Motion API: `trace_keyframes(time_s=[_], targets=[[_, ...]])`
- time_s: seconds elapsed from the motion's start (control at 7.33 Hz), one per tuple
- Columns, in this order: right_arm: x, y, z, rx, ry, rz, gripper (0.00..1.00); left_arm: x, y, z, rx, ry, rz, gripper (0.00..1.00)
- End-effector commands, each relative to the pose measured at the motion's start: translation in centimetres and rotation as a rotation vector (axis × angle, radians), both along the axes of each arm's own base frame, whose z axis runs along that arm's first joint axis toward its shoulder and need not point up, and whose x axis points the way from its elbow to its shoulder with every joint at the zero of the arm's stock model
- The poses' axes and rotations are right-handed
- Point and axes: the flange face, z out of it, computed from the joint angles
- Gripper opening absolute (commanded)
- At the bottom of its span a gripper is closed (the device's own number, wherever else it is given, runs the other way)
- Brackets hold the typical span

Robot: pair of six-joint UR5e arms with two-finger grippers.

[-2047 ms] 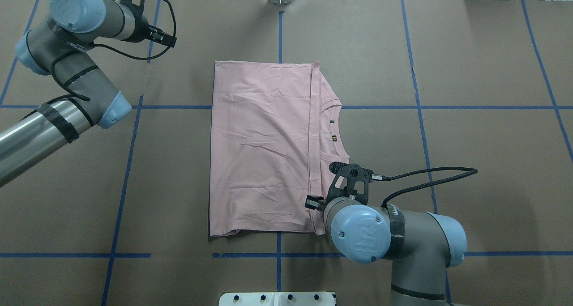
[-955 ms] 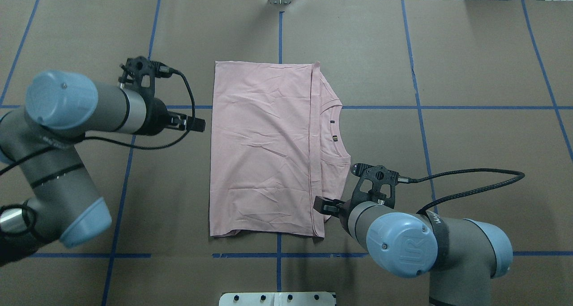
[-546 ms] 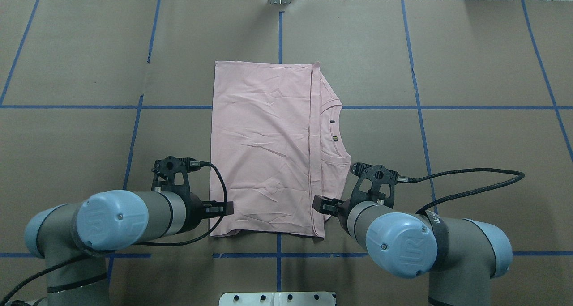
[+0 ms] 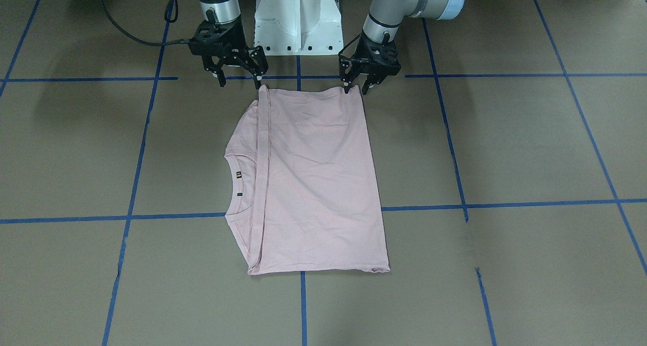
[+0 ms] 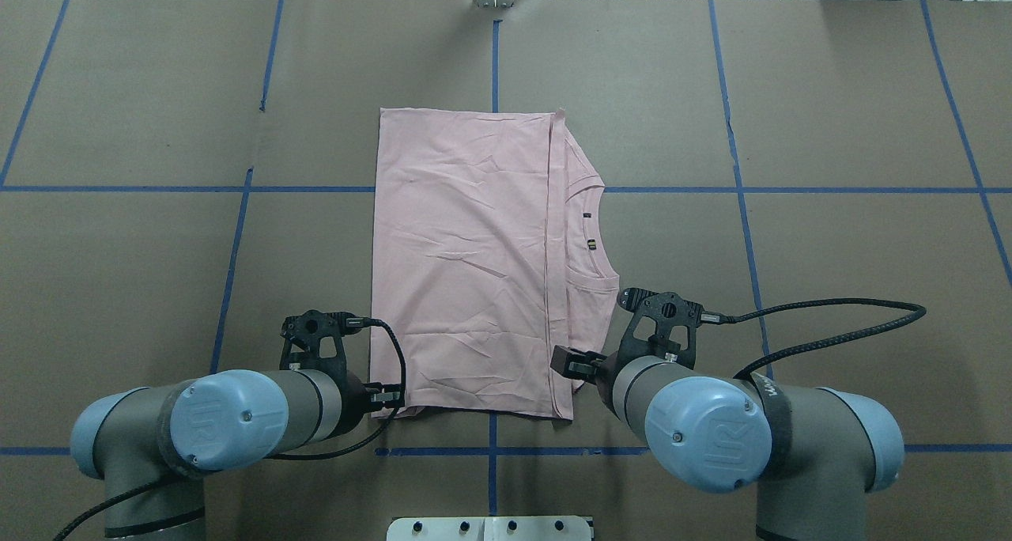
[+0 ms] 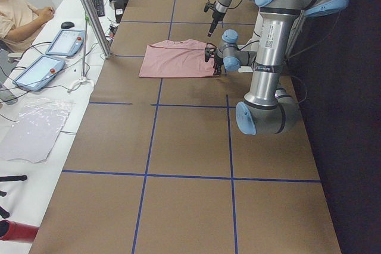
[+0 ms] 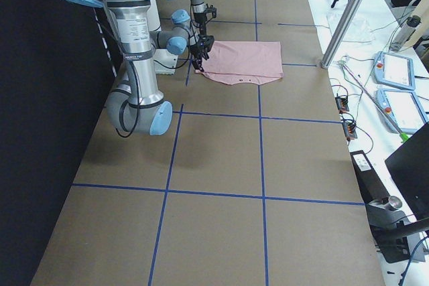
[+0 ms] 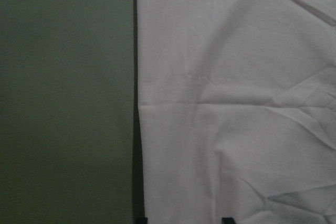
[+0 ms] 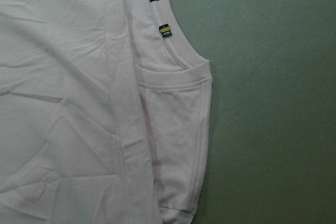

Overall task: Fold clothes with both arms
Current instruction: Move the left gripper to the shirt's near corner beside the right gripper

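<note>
— Starting across the table: how do the claws stand?

— Both spread. The left claw (image 4: 356, 89) straddles one near corner of the T-shirt (image 4: 313, 184), tips right at the cloth. The right claw (image 4: 240, 81) gapes wider: its inner finger sits just at the other near corner, its outer one over bare table (image 4: 505, 148). The shirt lies flat, stretching away from both.

— Overhead?

— The wrists cover most of the fingers, so no opening can be read there. It does show the shirt's squared outline, neck side toward the right claw.

— The two end views?

— Too small to judge fingers. They add only that the left claw is low, close to the tabletop, and the right one higher.

— Wrist cameras?

— Left: two fingertips (image 8: 139, 219) apart at the frame's bottom, one right on the shirt's straight edge, the other over cloth. Right: no fingers in frame. Just ahead of that claw lie the hem band (image 9: 123, 108), a tucked sleeve (image 9: 178, 140) and the collar (image 9: 177, 51), stacked. The front view flattens that layering.

— So what could go wrong?

— I'd judge that the left pinch, so near the edge, could slip off or take only the top layer. The right could miss the sleeve underneath, and the fold would spill when lifted. Uneven lifting would skew the cloth.
</note>
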Motion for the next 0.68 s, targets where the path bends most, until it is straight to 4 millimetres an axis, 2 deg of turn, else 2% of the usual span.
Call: trace_keyframes(time_s=[0.0, 0.27, 0.41, 0.55], targets=[[0.01, 0.00, 0.10, -0.002, 0.002, 0.002, 1.00, 0.50, 0.62, 0.41, -0.002, -0.008, 0.012, 0.56], [-0.03, 0.08, 0.10, -0.004, 0.001, 0.002, 1.00, 0.87, 1.08, 0.53, -0.003, -0.011, 0.021, 0.52], [-0.07, 0.05, 0.16, -0.003, 0.003, 0.003, 1.00, 0.95, 1.24, 0.53, -0.003, -0.011, 0.024, 0.44], [-0.01, 0.08, 0.18, -0.005, 0.002, 0.003, 1.00, 1.01, 1.32, 0.44, -0.002, -0.010, 0.026, 0.29]])
